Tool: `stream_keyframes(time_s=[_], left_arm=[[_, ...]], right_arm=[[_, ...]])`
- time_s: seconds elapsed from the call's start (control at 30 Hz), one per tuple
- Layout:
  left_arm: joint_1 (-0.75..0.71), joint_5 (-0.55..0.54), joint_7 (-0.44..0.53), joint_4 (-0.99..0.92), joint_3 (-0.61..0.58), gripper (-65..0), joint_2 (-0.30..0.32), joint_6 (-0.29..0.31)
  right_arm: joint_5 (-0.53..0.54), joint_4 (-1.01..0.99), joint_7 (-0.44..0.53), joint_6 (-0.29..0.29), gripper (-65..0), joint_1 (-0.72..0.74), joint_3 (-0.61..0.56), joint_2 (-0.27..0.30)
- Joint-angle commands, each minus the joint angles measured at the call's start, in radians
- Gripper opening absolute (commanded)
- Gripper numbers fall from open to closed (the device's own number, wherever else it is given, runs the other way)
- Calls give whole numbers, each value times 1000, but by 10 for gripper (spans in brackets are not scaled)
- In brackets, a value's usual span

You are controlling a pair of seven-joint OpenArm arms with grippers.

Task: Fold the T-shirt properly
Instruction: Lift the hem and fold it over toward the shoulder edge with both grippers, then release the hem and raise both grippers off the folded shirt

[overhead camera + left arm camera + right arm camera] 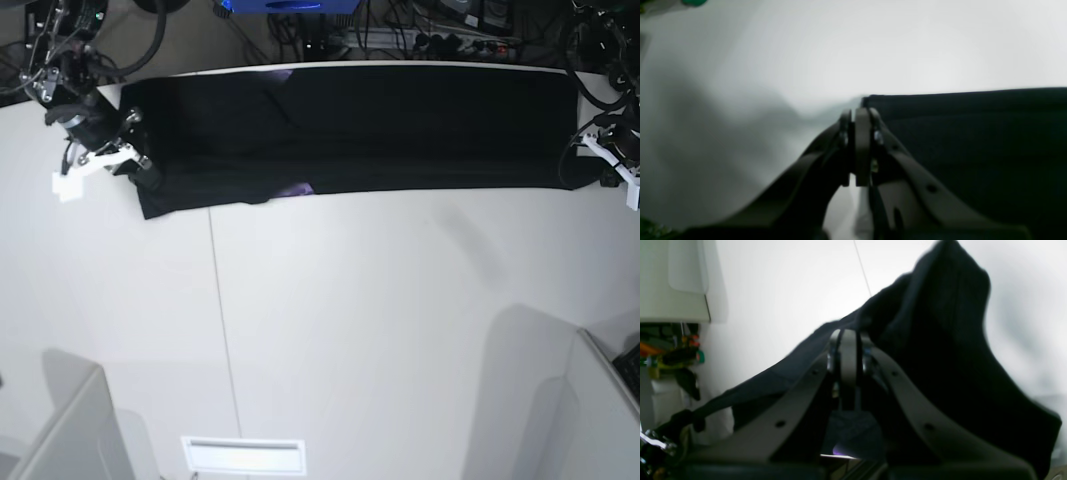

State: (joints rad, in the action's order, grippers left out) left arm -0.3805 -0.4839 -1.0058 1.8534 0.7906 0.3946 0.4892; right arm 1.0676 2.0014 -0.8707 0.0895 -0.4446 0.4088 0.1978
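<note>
1. At the far edge of the table point(330, 330), the T-shirt point(360, 125) lies stretched into a long black band that runs almost the full width between the two arms; a small glimpse of purple print shows at its near edge.
2. It looks soft, light and limp: it sags and drapes over whatever lifts it, so I judge it will not keep a crease unless laid flat and will trail if carried by a single corner. The two ends are the sensible places to hold, since a pinch at each end keeps the band taut.
3. The right gripper point(848, 340) has its jaws pressed together on the cloth at one end, with black fabric heaped over and around it in the right wrist view.
4. The left gripper point(858, 115) has its jaws closed at the corner of the other end; the cloth meets the tips there, but the blur leaves it unclear whether fabric is actually pinched.
5. The near stretch of the table is bare white, with a seam line across it.
6. Beyond the far edge hang cables point(400, 40) and a blue object point(290, 6); cloth dragged backward could slip off toward them.
</note>
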Motion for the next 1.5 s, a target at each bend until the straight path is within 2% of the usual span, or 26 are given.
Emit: stream_keyframes(time_s=[0.0, 0.3, 0.47, 0.57, 0.67, 0.9, 1.1, 1.23, 1.3, 1.33, 1.4, 1.47], left_arm=[[-10, 0, 14, 32, 13, -650, 20, -5], [-105, 1, 14, 59, 11, -650, 19, -5], [-114, 4, 14, 58, 11, -650, 17, -5], [-116, 11, 14, 58, 11, -650, 16, -5], [-117, 11, 14, 56, 11, -650, 14, -5], [-151, 11, 15, 55, 8, -650, 13, -5], [-180, 11, 15, 52, 8, -650, 13, -5], [-183, 11, 15, 52, 10, -403, 13, -5], [-183, 11, 15, 52, 16, -288, 11, -5], [-183, 11, 15, 52, 19, -253, 11, -5], [-183, 11, 15, 52, 20, -193, 11, -5], [-183, 7, 17, 52, 20, -178, 7, -5]], right_arm=[[15, 19, 15, -6, -650, -6, 11, 10], [24, 19, 20, -7, -650, -99, 12, 2], [141, 19, 25, -7, -650, -151, 15, 1], [138, 15, 23, -7, -650, -155, 22, 1], [84, 12, 23, -9, -650, -158, 20, -4], [-111, 11, 23, -15, -650, -167, 19, -99], [-146, 9, 23, -15, -650, -167, 23, -105], [-146, 9, 21, -15, -647, -171, 25, -102], [-148, 9, 23, -15, -539, -179, 25, -100], [-151, 9, 25, -15, -507, -179, 25, -99], [-208, 9, 28, -15, -491, -178, 25, -83], [-278, 11, 61, -15, -491, -179, 25, -85]])
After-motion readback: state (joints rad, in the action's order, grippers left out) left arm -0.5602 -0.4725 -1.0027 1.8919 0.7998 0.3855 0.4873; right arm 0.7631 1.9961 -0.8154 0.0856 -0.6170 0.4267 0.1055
